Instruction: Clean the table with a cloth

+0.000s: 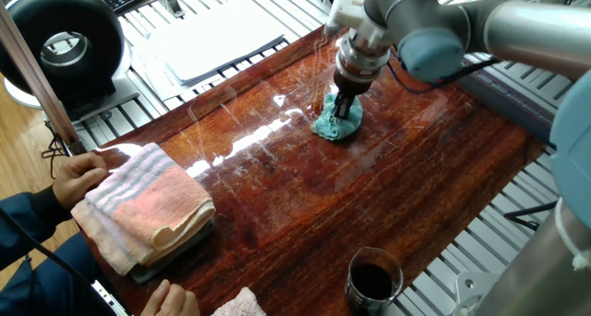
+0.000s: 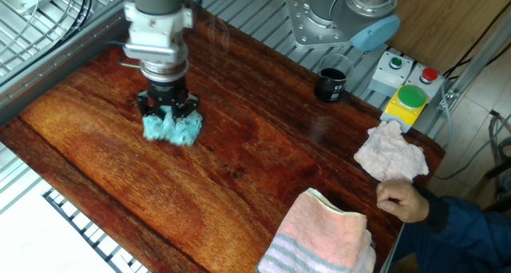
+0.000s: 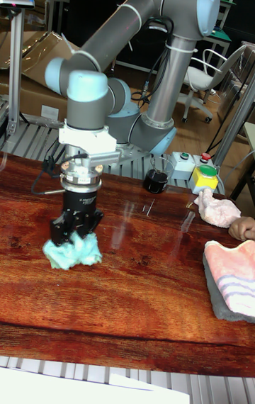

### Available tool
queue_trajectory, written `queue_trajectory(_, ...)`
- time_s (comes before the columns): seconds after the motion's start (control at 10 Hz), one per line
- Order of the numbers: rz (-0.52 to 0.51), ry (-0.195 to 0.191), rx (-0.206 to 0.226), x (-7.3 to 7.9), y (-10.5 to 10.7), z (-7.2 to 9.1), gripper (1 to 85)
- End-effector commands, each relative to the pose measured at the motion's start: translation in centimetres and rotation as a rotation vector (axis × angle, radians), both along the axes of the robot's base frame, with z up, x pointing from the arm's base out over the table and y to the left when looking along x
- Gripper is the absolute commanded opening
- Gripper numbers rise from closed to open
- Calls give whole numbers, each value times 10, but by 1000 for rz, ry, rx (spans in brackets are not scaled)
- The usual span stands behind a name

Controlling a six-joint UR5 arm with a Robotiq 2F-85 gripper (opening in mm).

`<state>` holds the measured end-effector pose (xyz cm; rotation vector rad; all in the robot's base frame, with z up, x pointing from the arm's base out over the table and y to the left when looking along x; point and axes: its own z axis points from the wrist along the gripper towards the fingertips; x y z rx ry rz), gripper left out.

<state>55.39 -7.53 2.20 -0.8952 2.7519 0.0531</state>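
Observation:
The teal-blue fluffy cloth (image 1: 334,123) (image 2: 170,128) (image 3: 71,251) lies bunched on the glossy reddish-brown table (image 1: 369,205) (image 2: 263,169) (image 3: 142,283), toward its far end. My gripper (image 1: 343,106) (image 2: 166,113) (image 3: 75,232) points straight down, shut on the cloth and pressing it onto the wood. The fingertips are buried in the fluff.
A folded pink-and-grey striped towel (image 1: 143,205) (image 2: 323,235) (image 3: 234,273) rests at the near end beside a person's hands (image 1: 78,176). A pinkish-white cloth (image 2: 390,153) (image 3: 216,209), a dark cup (image 1: 373,281) (image 2: 332,84), a button box (image 2: 407,101) and a white tray (image 1: 217,39) are around.

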Motion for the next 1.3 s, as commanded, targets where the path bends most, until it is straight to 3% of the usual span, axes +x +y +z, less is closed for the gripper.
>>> queue_trajectory(0.0,-39,56,-36,-13,-16,13,10)
queue_trajectory(0.6,-30,11,-1,18,13,-8,10)
queue_trajectory(0.8,-66,52,47,6,36,-14,10)
queue_trajectory(1.0,-132,135,119,-22,66,-18,10)
queue_trajectory(1.1,-155,183,150,-39,74,-16,10)
queue_trajectory(1.2,-168,207,161,-50,75,-11,10)
